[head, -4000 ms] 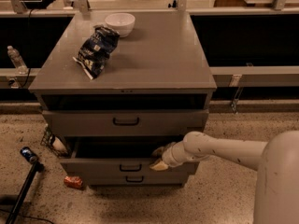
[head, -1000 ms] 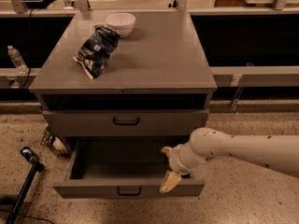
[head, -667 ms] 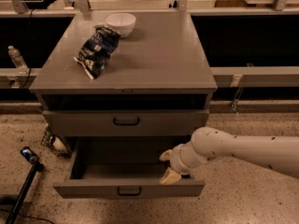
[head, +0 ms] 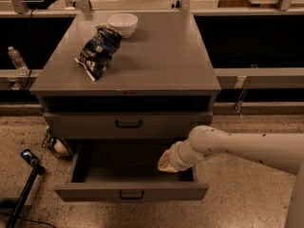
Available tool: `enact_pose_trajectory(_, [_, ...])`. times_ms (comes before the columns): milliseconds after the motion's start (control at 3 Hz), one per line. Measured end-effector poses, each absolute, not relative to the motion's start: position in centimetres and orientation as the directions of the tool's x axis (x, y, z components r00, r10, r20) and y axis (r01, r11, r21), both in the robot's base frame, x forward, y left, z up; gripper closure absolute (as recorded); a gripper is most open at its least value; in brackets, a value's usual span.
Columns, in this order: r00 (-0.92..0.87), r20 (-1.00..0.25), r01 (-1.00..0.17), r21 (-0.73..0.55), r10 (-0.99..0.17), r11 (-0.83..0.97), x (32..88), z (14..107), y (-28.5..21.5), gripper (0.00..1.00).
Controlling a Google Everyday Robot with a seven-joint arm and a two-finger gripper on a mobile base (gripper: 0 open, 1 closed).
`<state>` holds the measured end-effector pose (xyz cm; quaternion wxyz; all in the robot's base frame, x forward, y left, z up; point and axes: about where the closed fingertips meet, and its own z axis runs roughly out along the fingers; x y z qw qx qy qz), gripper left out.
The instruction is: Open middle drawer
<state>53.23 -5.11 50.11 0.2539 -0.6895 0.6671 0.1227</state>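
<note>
Nearest the camera is the middle drawer [head: 95, 192], standing well out from the grey cabinet [head: 161, 56]. Its low front panel has one small dark bar handle [head: 131, 194] at the centre. Behind the panel the deep tray lies open to view from above, its floor dark.

The gripper [head: 167, 163] sits over the right part of that tray, just inside the right wall and behind the front panel. It is a pale, yellowish tip on the end of one white arm [head: 237, 148] that reaches in from the right edge of the scene. How wide the gripper stands I cannot tell, and whether it touches the drawer wall is also unclear.

On the floor to the left, one dark pole [head: 21, 194] leans up to a small bluish head. Near the cabinet's left foot lies one small pale thing [head: 58, 146], perhaps in a wire holder.

Above the tray is one more drawer [head: 85, 125], closed, with one wider dark handle [head: 128, 124]. So two drawer fronts show, each with one handle. Over it runs one dark, open slot under the cabinet top.

On the top lies one dark crumpled snack bag [head: 99, 51] at the left. Farther back stands one white bowl [head: 122, 23]. Far left, one clear bottle [head: 17, 60] stands on a ledge.
</note>
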Motion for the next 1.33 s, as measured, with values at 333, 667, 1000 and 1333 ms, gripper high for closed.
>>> enact_pose_trajectory(333, [0.119,-0.513,-0.978,-0.208,-0.850,-0.011,55.5,47.2,-3.5,1.00])
enact_pose_trajectory(667, [0.113,-0.509,-0.978,-0.208,-0.853,-0.006,57.4,43.7,-2.5,1.00])
enact_pose_trajectory(1000, [0.084,-0.510,-0.983,-0.182,-0.856,0.012,58.3,41.3,-2.2,1.00])
enact_pose_trajectory(1333, [0.031,-0.507,-0.988,-0.148,-0.861,0.052,57.4,40.4,-3.1,1.00])
